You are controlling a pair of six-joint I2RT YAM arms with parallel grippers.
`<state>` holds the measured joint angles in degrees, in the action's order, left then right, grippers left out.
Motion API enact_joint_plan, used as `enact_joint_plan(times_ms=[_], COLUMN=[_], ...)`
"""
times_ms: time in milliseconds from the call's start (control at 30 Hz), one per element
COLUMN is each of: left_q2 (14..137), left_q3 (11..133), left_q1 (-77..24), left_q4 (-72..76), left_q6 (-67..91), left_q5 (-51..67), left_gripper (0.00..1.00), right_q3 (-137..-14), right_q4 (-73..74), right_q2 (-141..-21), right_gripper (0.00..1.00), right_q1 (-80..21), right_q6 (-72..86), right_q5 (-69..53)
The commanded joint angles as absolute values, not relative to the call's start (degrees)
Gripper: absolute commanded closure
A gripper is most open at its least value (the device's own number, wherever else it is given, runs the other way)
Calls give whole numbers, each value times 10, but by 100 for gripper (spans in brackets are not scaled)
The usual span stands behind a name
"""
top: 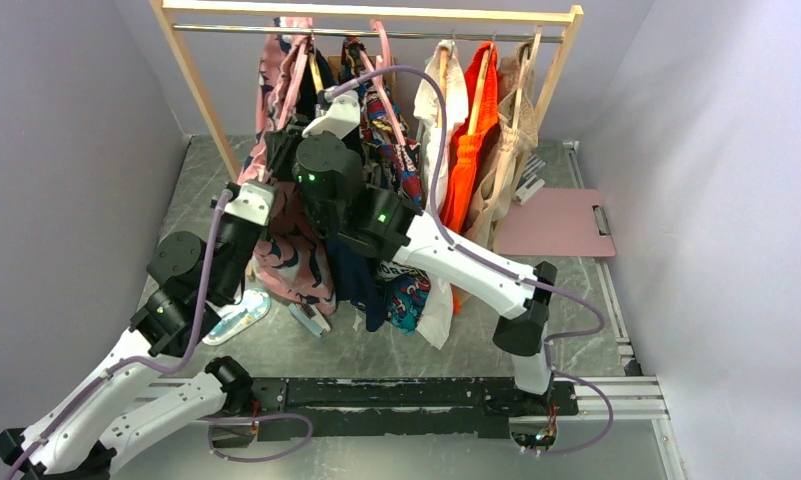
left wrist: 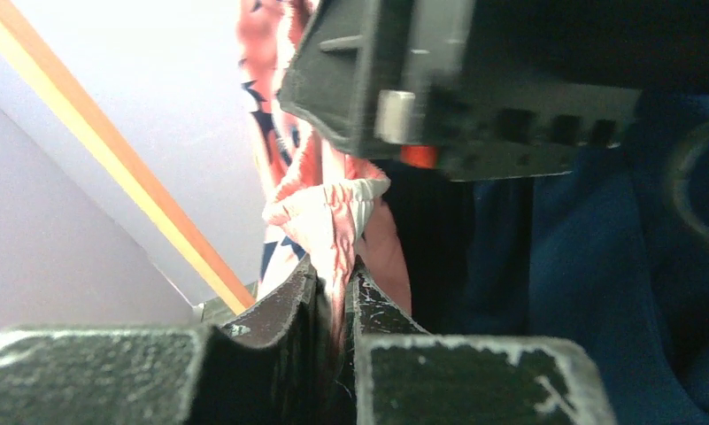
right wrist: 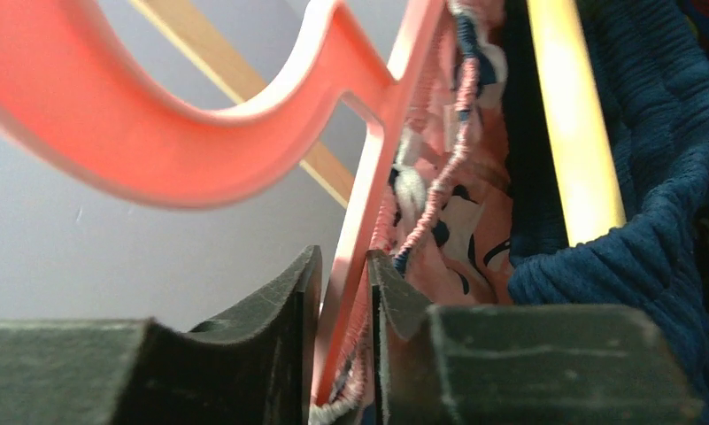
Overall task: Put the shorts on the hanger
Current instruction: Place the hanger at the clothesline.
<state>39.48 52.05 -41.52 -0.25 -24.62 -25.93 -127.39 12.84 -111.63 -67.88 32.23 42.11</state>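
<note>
The shorts [top: 294, 262] hang long-axis vertical; left jaws clench their fabric, right jaws straddle the hanger [right wrist: 191, 168], grip unclear.

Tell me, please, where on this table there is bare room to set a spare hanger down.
Bare tabletop lies front right, between the pink board, the right arm and the base rail; a narrower strip runs between the hanging clothes and that rail. The middle under the rack is crowded: the right arm, the shorts, other garments.

Both arms reach up and forward, wrists close together: left gripper [left wrist: 335, 270] pinched tight, right gripper [right wrist: 344, 261] jaws narrowly apart.
</note>
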Motion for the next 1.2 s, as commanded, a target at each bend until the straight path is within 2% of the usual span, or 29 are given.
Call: enact_joint_plan(times_ms=[0, 233, 467, 567, 733, 867, 1167], left_q2=[374, 358, 352, 354, 401, 454, 498], left_q3=[517, 507, 523, 555, 658, 752, 873], left_q1=[-411, -411, -411, -411, -410, -411, -411], left_q4=[27, 25, -1, -54, -204, -320, -391], left_q6=[-237, -227, -193, -154, -75, -26, -24], left_q5=[-302, -314, -344, -348, -347, -356, -438], left_gripper=[93, 93, 93, 93, 93, 93, 93], right_q3=[-1219, -1166, -1143, -1133, -982, -869, -729], right_q4=[87, 56, 75, 113, 97, 95, 133], right_q2=[-1049, -1013, -974, -943, -816, -703, -525], right_gripper=[69, 62, 44, 40, 38, 33, 33], right_q1=[-687, -687, -688, -688, -688, -688, -688], right_q6=[305, 297, 295, 288, 263, 234, 213], right_q5=[373, 334, 280, 246, 169, 138, 161])
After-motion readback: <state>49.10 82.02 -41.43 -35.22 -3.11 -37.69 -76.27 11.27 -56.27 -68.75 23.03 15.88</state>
